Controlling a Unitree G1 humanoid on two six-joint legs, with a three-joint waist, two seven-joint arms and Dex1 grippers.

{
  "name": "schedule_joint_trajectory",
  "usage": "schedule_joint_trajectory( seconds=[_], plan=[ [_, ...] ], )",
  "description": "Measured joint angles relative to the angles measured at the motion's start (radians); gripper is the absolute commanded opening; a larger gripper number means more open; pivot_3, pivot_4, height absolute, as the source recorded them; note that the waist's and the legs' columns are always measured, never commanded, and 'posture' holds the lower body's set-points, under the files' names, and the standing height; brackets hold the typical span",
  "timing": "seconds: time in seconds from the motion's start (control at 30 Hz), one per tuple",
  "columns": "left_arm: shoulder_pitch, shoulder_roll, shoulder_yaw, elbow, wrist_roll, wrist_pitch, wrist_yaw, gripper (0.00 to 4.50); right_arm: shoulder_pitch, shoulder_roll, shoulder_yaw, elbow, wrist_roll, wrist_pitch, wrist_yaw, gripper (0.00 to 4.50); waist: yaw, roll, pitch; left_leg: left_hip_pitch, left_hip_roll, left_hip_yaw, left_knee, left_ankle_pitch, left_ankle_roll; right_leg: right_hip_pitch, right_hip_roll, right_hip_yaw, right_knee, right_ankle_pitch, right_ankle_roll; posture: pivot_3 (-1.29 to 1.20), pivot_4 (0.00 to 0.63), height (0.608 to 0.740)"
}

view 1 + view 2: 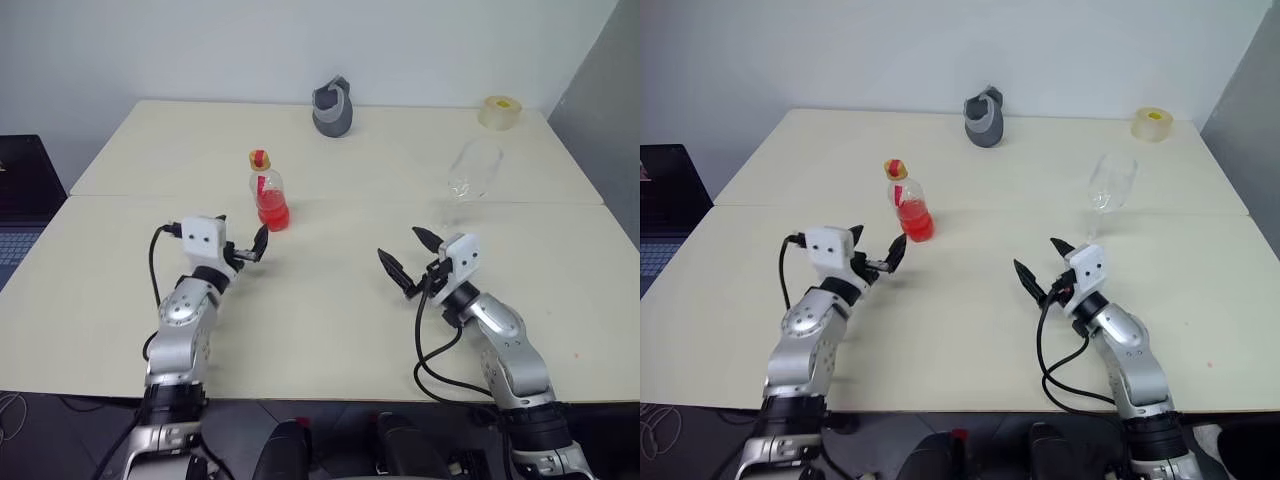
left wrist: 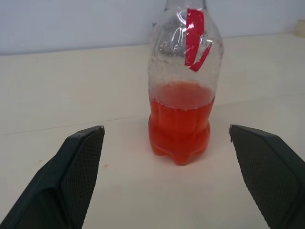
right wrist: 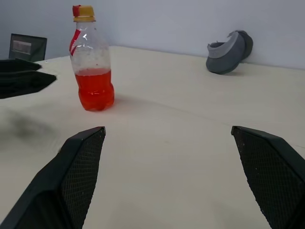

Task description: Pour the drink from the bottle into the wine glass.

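On the pale surface [image 1: 330, 300] in front of me, the bottle [image 1: 268, 192] stands upright and capped, the red-orange drink [image 1: 273, 212] filling roughly its lower third, just ahead of my left claw [image 1: 252, 248], whose fingers are spread wide and touch nothing. My right claw [image 1: 408, 262] hovers well to the right of it, fingers likewise apart and empty. Farther back on the right stands the wine glass [image 1: 474, 172], its thin stem hard to make out, seemingly empty.
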Motion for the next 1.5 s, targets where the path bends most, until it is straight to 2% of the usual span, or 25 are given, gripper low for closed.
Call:
schedule_joint_trajectory(
  seconds=[0.23,0.73,0.93,1.07,1.33,1.37,1.5],
  plan=[
    [-0.128,0.0,-0.016,0.234,0.003,-0.072,-0.066,4.49,-0.01,0.001,0.038,-0.077,0.026,0.087,0.019,4.5,-0.001,0.0,0.0,-0.001,0.0,-0.001,0.0,0.0,0.0,-0.001,0.0,-0.001,0.0,0.0,0.0,0.0,0.15,0.74],
    [-0.388,-0.003,-0.015,0.686,0.031,-0.261,-0.125,4.49,-0.039,0.016,0.055,-0.116,0.026,0.108,0.015,4.5,0.0,0.0,0.0,-0.006,0.0,-0.004,0.002,0.0,0.0,-0.001,-0.001,-0.015,-0.001,0.0,0.0,0.0,0.15,0.74],
    [-0.476,-0.003,-0.013,0.827,0.038,-0.308,-0.146,4.49,-0.044,0.013,0.068,-0.131,0.032,0.121,0.026,4.5,0.0,0.0,0.0,-0.006,-0.001,-0.005,0.002,0.0,0.0,-0.001,0.0,-0.016,-0.001,0.0,0.0,0.0,0.15,0.74],
    [-0.534,-0.006,-0.007,0.909,0.039,-0.327,-0.164,4.49,-0.056,-0.028,0.112,-0.168,0.038,0.151,0.095,4.5,-0.001,0.0,0.0,-0.007,-0.001,-0.005,0.002,0.0,0.0,-0.001,0.0,-0.017,-0.001,0.0,0.0,0.0,0.15,0.74],
    [-0.573,-0.014,0.014,0.984,0.037,-0.345,-0.186,4.49,-0.071,-0.061,0.116,-0.197,0.072,0.191,0.154,4.5,0.0,0.0,0.0,-0.007,-0.001,-0.006,0.003,0.0,0.0,-0.001,-0.001,-0.017,-0.001,0.0,0.0,0.0,0.15,0.74],
    [-0.575,-0.015,0.017,0.989,0.036,-0.345,-0.187,4.09,-0.072,-0.061,0.116,-0.198,0.072,0.194,0.156,4.5,0.0,0.0,0.0,-0.007,-0.001,-0.006,0.003,0.0,0.0,-0.001,-0.001,-0.017,-0.001,0.0,0.0,0.0,0.15,0.74],
    [-0.584,-0.022,0.037,1.005,0.035,-0.347,-0.194,3.03,-0.075,-0.062,0.116,-0.207,0.072,0.199,0.161,4.5,0.0,0.0,0.0,-0.007,-0.001,-0.006,0.003,0.0,0.0,-0.001,-0.001,-0.017,-0.001,0.0,0.0,0.0,0.15,0.74]
  ],
)
